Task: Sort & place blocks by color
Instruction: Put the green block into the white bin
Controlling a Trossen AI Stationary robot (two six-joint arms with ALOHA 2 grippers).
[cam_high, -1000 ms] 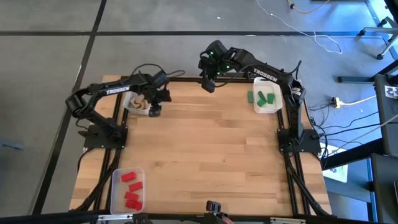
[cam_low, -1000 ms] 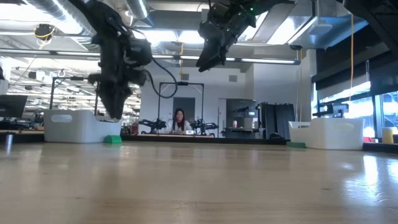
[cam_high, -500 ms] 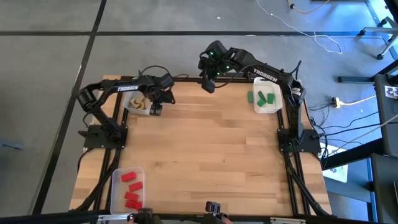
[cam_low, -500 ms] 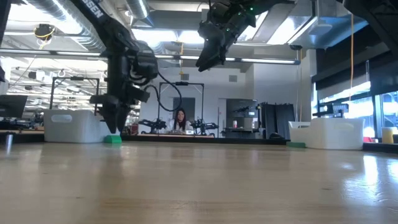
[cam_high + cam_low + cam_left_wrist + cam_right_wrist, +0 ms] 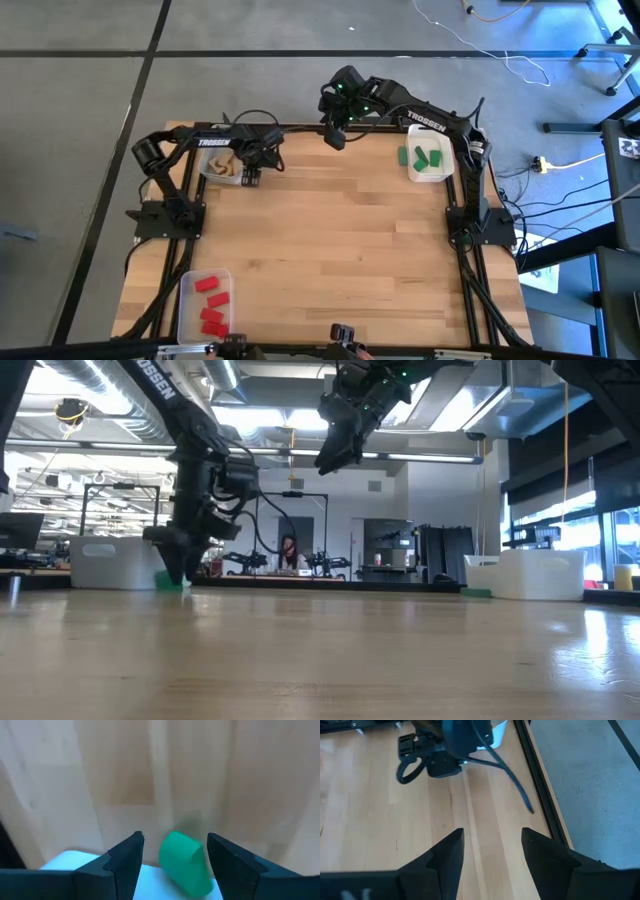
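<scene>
My left gripper (image 5: 175, 838) is open and low over the table, next to the bin of pale wood blocks (image 5: 222, 165). One finger stands on each side of a green block (image 5: 182, 862) without touching it. The block lies on the wooden table, and it shows at the fingertips in the low view (image 5: 164, 579). My right gripper (image 5: 491, 832) is open and empty, held high above the table's far edge (image 5: 335, 132). Other green blocks (image 5: 422, 157) lie in the far right bin. Red blocks (image 5: 210, 300) lie in the near left bin.
Three bins stand at the table's edges: wood blocks far left, green far right (image 5: 443, 172), red near left (image 5: 186, 310). The middle of the wooden table (image 5: 330, 250) is bare. A person (image 5: 289, 552) sits far behind the table.
My left gripper has come down beside the wood-block bin until its open fingers straddle the green block on the table, and the arm's elbow has swung toward the far edge. The green block has stayed where it was.
</scene>
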